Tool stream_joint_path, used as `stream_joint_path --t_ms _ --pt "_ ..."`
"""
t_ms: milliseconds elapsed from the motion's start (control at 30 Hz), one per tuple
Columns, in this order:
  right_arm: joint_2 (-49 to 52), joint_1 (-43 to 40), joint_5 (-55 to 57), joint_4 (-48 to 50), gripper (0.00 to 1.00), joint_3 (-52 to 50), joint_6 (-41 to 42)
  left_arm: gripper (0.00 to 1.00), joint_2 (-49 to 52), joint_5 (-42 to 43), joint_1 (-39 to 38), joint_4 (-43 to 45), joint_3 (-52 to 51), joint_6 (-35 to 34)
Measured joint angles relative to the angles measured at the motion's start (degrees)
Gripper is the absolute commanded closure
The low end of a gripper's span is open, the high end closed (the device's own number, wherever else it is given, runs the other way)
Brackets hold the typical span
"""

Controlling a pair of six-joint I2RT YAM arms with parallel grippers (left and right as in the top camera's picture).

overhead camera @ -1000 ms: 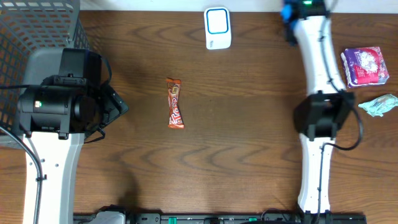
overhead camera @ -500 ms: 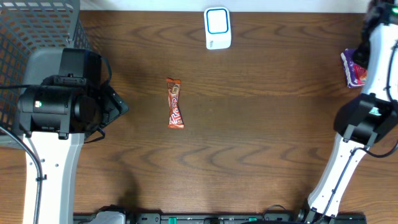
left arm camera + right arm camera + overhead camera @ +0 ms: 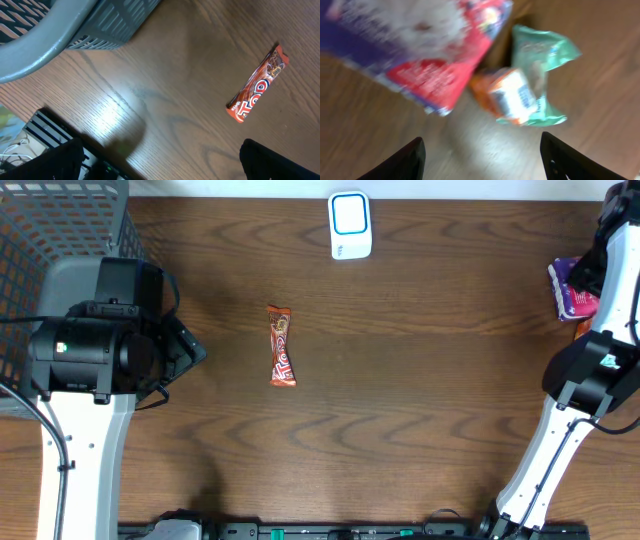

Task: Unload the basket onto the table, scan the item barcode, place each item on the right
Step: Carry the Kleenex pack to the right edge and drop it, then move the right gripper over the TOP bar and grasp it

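Note:
A brown and orange candy bar (image 3: 282,346) lies in the middle of the table, and it also shows in the left wrist view, candy bar (image 3: 257,85). A white scanner (image 3: 350,225) with a blue-rimmed window sits at the back edge. My left gripper (image 3: 160,167) hangs open and empty near the basket, well left of the bar. My right gripper (image 3: 482,162) is open above a purple and red packet (image 3: 415,45), a small orange packet (image 3: 507,95) and a green packet (image 3: 545,65), with nothing between its fingers. The picture there is blurred.
A grey plastic basket (image 3: 60,230) fills the back left corner, partly under my left arm (image 3: 95,345). My right arm (image 3: 590,370) stands along the right edge, covering part of the purple packet (image 3: 568,290). A black rail (image 3: 350,530) runs along the front edge.
My right arm swung from the centre right out to the far right edge, over the packets there. Its jaws went from shut to open. The left arm and candy bar stayed put.

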Motion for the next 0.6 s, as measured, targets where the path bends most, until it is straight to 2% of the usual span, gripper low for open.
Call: stream_joint_path --t_ms 100,167,200,400,600 --pt "0.00 1.16 -1.99 -0.24 0.28 0.00 -0.63 0.01 0.00 0.00 0.00 0.00 0.00 0.00" --pt "0.00 2.32 -2.71 -0.17 0.18 0.00 -1.03 0.01 0.00 0.00 0.00 0.00 0.00 0.00" --pt "-0.07 3.04 -3.02 -0.02 0.02 0.00 -1.16 0.01 0.00 0.00 0.00 0.00 0.00 0.00" --pt "-3.50 9.01 -5.75 1.33 0.01 -0.02 -2.25 0.01 0.00 0.00 0.00 0.00 0.00 0.00" --pt "-11.39 16.83 -15.30 2.21 0.01 0.04 -7.39 0.01 0.00 0.00 0.00 0.00 0.00 0.00"
